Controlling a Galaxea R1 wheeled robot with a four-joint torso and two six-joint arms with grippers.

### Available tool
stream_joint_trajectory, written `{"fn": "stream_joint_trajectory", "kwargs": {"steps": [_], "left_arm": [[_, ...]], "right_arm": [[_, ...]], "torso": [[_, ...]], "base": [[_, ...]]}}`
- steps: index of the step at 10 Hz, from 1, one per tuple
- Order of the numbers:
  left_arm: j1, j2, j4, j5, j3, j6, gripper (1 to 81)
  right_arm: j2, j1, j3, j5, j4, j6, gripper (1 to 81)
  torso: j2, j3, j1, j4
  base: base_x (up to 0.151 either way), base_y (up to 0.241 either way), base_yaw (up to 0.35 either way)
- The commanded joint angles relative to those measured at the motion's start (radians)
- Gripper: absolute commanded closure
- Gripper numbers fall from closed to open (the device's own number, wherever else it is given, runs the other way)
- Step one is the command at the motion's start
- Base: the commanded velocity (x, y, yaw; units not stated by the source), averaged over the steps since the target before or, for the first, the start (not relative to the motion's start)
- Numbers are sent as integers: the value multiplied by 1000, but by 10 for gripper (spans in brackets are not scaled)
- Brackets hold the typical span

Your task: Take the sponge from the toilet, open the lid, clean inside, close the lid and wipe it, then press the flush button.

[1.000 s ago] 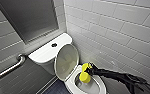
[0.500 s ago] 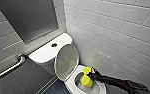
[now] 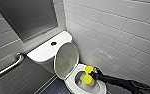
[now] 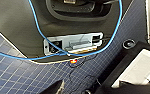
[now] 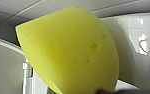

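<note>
- Head view: sponge (image 3: 88, 79) is down in the bowl (image 3: 78, 80) of the toilet (image 3: 70, 83), on the side nearest the tiled wall (image 3: 116, 37).
- Its long axis runs from the rim down toward the bowl's bottom. It shows as two yellow lobes, one at rim height and one lower inside.
- Right gripper (image 3: 93, 73) is clamped on the sponge about mid-length. It reaches in from the wall side, so the sponge lies just ahead of it and below, toward the bowl's middle.
- Right wrist view: sponge (image 5: 71, 47) sits close before the camera with white ceramic (image 5: 138, 50) just behind. Whether it touches the ceramic cannot be told.
- By my reading this is the cleaning step, and any wiping stroke would run along that downward axis against the inner wall.
- Lid (image 3: 66, 58) stands raised against the tank (image 3: 41, 53), apart from the sponge and clear of the arm's path.
- Flush button (image 3: 53, 43) lies on the tank top, well apart from the gripper.
- Left wrist view looks down on blue floor (image 4: 16, 75) and the robot's base (image 4: 16, 30). I judge the left arm hangs well apart from the toilet, so the right arm is nearer.
</note>
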Motion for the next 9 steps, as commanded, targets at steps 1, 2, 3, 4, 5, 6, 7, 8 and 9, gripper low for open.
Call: {"fn": "stream_joint_trajectory", "kwargs": {"steps": [1, 2, 3, 4, 5, 6, 7, 8, 9], "left_arm": [[64, 4, -1, 82, 17, 1, 10], [64, 6, -1, 82, 17, 2, 10], [64, 6, 2, 82, 17, 2, 10], [62, 8, 4, 82, 17, 2, 10], [61, 11, 5, 82, 17, 5, 10], [61, 15, 8, 82, 17, 5, 10], [61, 17, 8, 82, 17, 7, 10], [61, 18, 8, 82, 17, 7, 10], [61, 21, 8, 82, 17, 7, 10]], "right_arm": [[-55, 103, 5, -32, 14, 15, 811], [-92, 77, 40, -30, 12, 15, 811], [-150, 42, 111, -3, 11, 14, 811], [-206, 7, 176, 33, 9, 14, 811], [-262, -20, 235, 58, 9, 9, 811], [-329, -39, 319, 71, 9, 8, 811], [-385, -58, 386, 80, 9, 8, 811], [-422, -75, 427, 88, 9, 9, 811], [-452, -99, 459, 97, 9, 9, 811]], "torso": [[0, 1, 0, 0], [0, 0, 0, 0], [0, 0, 0, 0], [0, 0, 0, 0], [0, 0, 0, 0], [0, 0, 0, 0], [0, 0, 0, 0], [0, 0, 0, 0], [0, 0, 0, 0]], "base": [[0, 0, 0], [0, 0, 0], [0, 0, 0], [0, 0, 0], [0, 0, 0], [0, 0, 0], [0, 0, 0], [0, 0, 0], [0, 0, 0]]}}
